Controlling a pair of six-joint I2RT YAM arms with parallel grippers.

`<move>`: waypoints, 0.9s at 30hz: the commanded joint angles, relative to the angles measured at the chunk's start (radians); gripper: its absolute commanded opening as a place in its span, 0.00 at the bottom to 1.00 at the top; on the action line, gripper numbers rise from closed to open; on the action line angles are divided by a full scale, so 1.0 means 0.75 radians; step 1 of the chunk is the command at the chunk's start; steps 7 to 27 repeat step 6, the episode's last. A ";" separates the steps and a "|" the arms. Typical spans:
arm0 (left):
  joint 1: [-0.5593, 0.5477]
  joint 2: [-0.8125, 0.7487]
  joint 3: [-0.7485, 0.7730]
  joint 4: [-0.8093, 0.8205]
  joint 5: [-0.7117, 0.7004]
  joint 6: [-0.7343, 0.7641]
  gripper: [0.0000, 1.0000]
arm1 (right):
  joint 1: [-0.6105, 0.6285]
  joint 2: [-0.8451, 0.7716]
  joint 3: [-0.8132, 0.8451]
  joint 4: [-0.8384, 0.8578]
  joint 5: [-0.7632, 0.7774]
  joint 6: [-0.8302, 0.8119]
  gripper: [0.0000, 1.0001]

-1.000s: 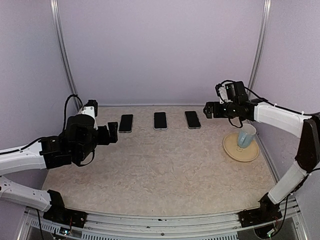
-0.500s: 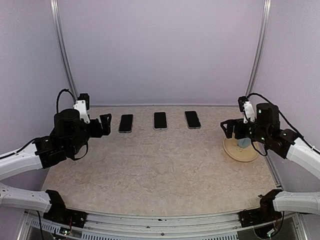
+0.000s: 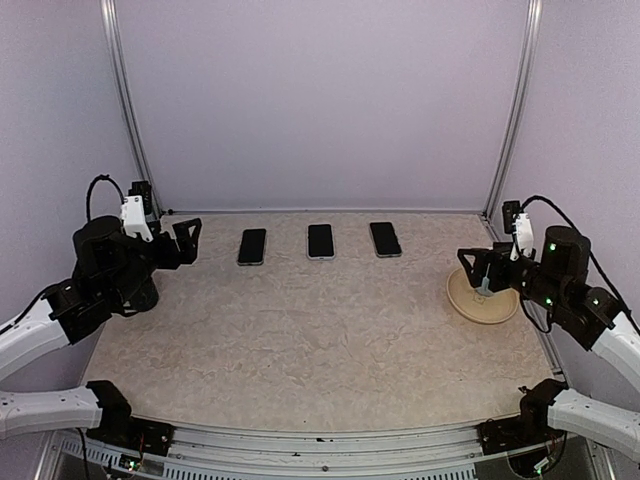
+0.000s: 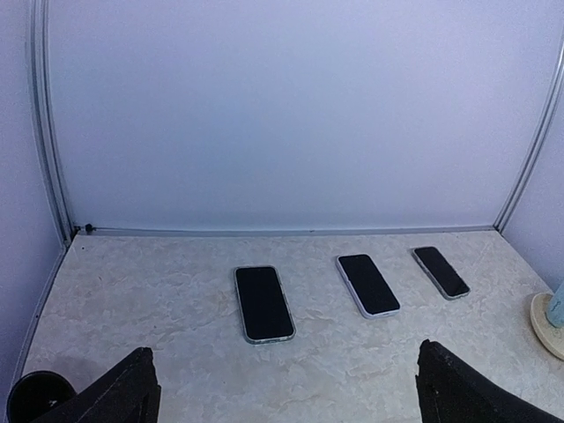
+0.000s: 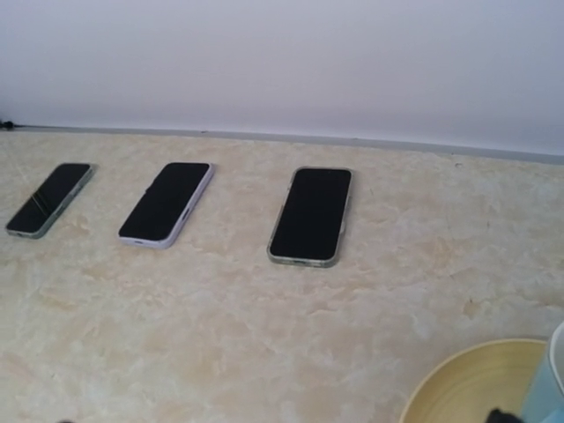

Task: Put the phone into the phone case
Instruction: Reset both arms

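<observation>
Three phones lie flat, screens up, in a row at the 12 o'clock end of the surface (image 3: pixel 320 340), just short of the back wall (image 3: pixel 320 100): left phone (image 3: pixel 252 246), middle phone (image 3: pixel 320 241), right phone (image 3: pixel 385 239). None of them touch. Can't tell which are bare and which are cased.

The left end effector (image 3: pixel 178 243) hovers around 10 o'clock, jaws spread wide, nothing in them, near the left phone but apart from it. The right end effector (image 3: pixel 475 272) is at 3 o'clock, also wide and empty, above a yellowish plate (image 5: pixel 458 388) with a pale blue cup (image 5: pixel 548 388) on it.
</observation>
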 commanded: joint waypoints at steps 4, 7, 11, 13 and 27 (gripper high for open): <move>0.031 -0.078 -0.047 0.003 0.097 0.018 0.99 | 0.011 -0.006 -0.014 0.008 0.008 -0.010 1.00; 0.031 -0.076 -0.045 -0.006 0.097 0.021 0.99 | 0.011 0.002 -0.014 0.011 0.003 -0.005 1.00; 0.031 -0.076 -0.045 -0.006 0.097 0.021 0.99 | 0.011 0.002 -0.014 0.011 0.003 -0.005 1.00; 0.031 -0.076 -0.045 -0.006 0.097 0.021 0.99 | 0.011 0.002 -0.014 0.011 0.003 -0.005 1.00; 0.031 -0.076 -0.045 -0.006 0.097 0.021 0.99 | 0.011 0.002 -0.014 0.011 0.003 -0.005 1.00</move>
